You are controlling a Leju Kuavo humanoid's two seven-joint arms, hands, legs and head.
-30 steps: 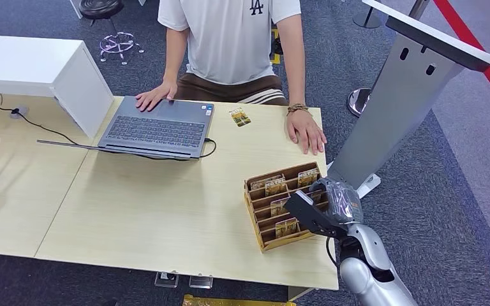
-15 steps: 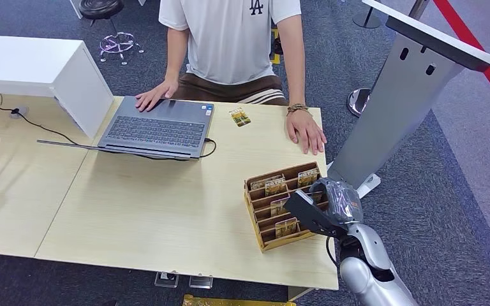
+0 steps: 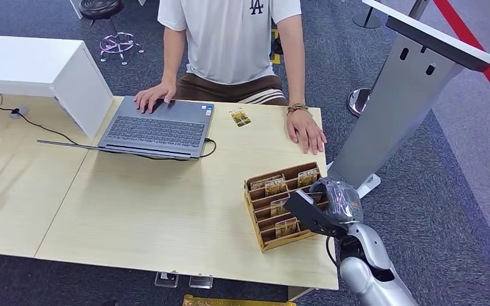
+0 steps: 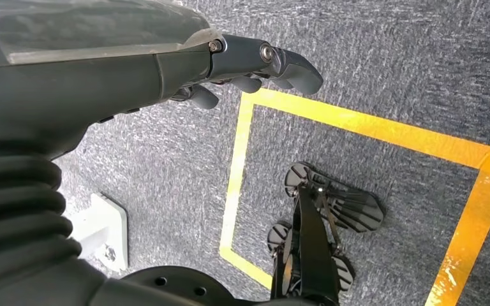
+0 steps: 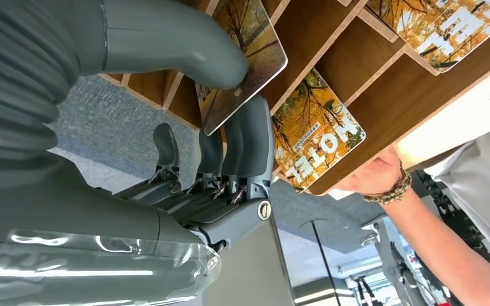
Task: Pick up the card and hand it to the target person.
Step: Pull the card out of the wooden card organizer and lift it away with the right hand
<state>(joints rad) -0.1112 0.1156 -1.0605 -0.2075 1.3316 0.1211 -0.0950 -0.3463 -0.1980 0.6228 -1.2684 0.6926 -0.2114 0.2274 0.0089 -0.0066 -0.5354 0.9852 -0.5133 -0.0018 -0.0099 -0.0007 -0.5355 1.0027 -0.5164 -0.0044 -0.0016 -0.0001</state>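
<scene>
A wooden card holder [image 3: 263, 231] with several slots stands near the table's right front corner, with autumn-print cards in it. My right hand [image 3: 327, 204] is at its right side. In the right wrist view the thumb [image 5: 166, 38] and the fingers [image 5: 250, 140] pinch one card [image 5: 245, 60] that sits in a slot of the holder [image 5: 357, 57]; another card marked HOTEL [image 5: 319, 127] stands beside it. The person [image 3: 230, 38] sits across the table, one hand [image 3: 306, 134] flat on the tabletop. My left hand [image 4: 230, 60] hangs over the carpet, fingers loosely apart and holding nothing.
A loose card [image 3: 240, 116] lies on the table [image 3: 153, 210] in front of the person. A grey laptop [image 3: 159, 127] sits at the back left under the person's other hand, beside a white box [image 3: 38, 70]. A grey slanted stand [image 3: 402, 95] rises right of the table.
</scene>
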